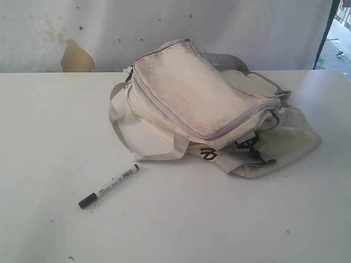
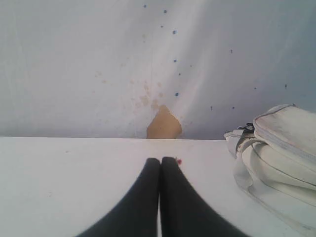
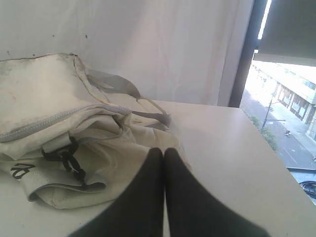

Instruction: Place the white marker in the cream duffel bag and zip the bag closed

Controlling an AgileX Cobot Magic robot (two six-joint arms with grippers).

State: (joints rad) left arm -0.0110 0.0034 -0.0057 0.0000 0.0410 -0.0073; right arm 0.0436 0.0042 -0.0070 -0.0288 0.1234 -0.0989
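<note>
The cream duffel bag (image 1: 203, 107) lies on the white table at centre right, its grey zipper (image 1: 219, 134) running along the top flap's edge. The white marker (image 1: 108, 186) with its black cap lies on the table in front of the bag's left side, apart from it. Neither gripper shows in the exterior view. My left gripper (image 2: 161, 160) is shut with nothing in it, high over the table, with the bag (image 2: 281, 153) off to one side. My right gripper (image 3: 164, 151) is shut and empty, well away from the bag.
A white cloth backdrop (image 1: 164, 27) with a torn tan patch (image 1: 76, 57) hangs behind the table. A grey webbing strap (image 1: 118, 123) loops out from the bag's left. The table's right edge (image 3: 276, 168) drops off beside a window.
</note>
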